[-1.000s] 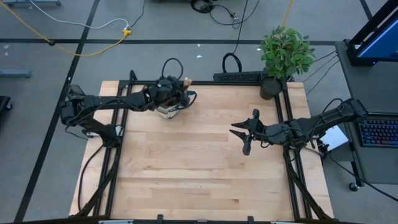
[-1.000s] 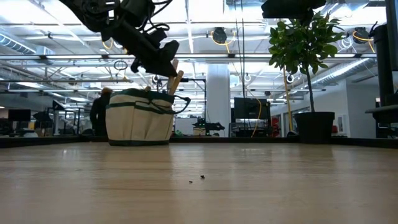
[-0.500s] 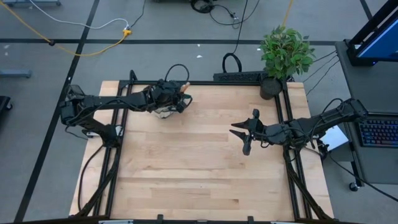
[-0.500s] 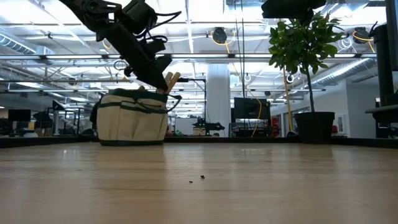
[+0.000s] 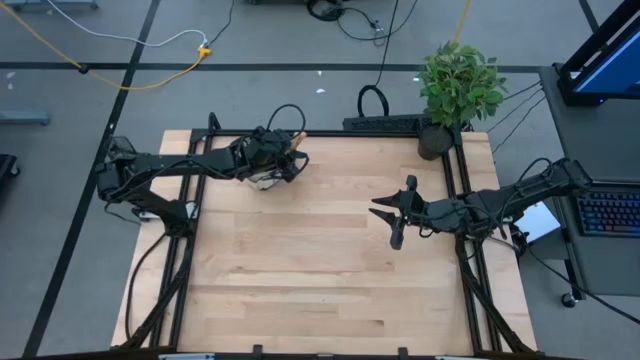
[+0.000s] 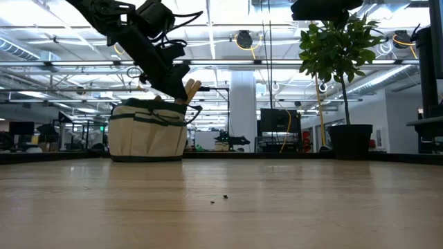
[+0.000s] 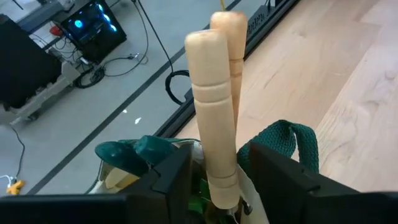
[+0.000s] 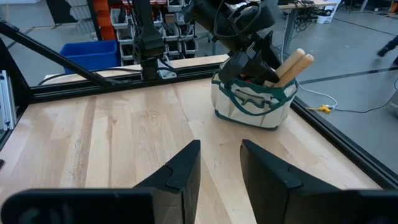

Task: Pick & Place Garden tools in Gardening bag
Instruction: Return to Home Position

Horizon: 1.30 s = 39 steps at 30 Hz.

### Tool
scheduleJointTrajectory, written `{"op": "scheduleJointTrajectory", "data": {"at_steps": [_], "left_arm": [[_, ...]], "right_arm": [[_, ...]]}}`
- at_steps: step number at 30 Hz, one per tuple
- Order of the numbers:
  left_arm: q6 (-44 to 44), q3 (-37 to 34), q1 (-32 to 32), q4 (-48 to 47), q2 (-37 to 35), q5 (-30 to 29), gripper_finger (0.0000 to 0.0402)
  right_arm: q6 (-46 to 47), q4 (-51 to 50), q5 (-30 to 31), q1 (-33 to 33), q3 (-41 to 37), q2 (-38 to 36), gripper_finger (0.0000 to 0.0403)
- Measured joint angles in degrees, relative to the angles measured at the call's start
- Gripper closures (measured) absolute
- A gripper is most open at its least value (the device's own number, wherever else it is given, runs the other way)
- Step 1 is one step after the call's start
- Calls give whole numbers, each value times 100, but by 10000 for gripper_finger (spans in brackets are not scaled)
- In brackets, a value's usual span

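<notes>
Left gripper (image 7: 219, 163) sits right over the bag (image 6: 145, 135), fingers apart, 1 on each side of the nearer of 2 wooden handles (image 7: 211, 106) that stick up out of it. Not clamped as far as the wrist view shows. The bag's green strap (image 7: 283, 134) loops up just beside 1 finger. The bag stands upright at the back-left of the table (image 5: 320, 290), tools inside.

Step in hand is letting go of the handle, and the job looks near done. To do it well: finish opening the fingers and lift straight up along the handle before swinging back. A sideways pull could catch the handle or strap and tip the bag.

Farther off, the right gripper (image 5: 390, 215) waits over the table's right-middle, fingers apart, holding nothing. The potted plant (image 5: 458, 85) is at the far right corner.
</notes>
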Motion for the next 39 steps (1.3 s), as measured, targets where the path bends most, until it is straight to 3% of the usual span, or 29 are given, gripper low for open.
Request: {"op": "scheduleJointTrajectory", "data": {"at_steps": [7,14,19,26,31,39], "left_arm": [[424,-7,-15,31,-367,1,219],[74,-2,-339,-72,-1525,259,219],[-573,2,-680,-730,-2541,612,218],[-1203,2,-1061,-1930,-3614,620,218],[-1810,2,-1322,-2519,-4037,714,217],[-1844,0,-1736,-2929,-4367,1108,217]], "right_arm": [[0,0,0,1,0,0,298],[-61,-2,0,0,0,-2,298],[-330,-179,-2,1,0,-92,298],[-288,-772,-2,1,-3,-466,298],[-18,-1304,-2,1,-4,-898,298],[322,-2033,-15,4,-4,-1613,298]]}}
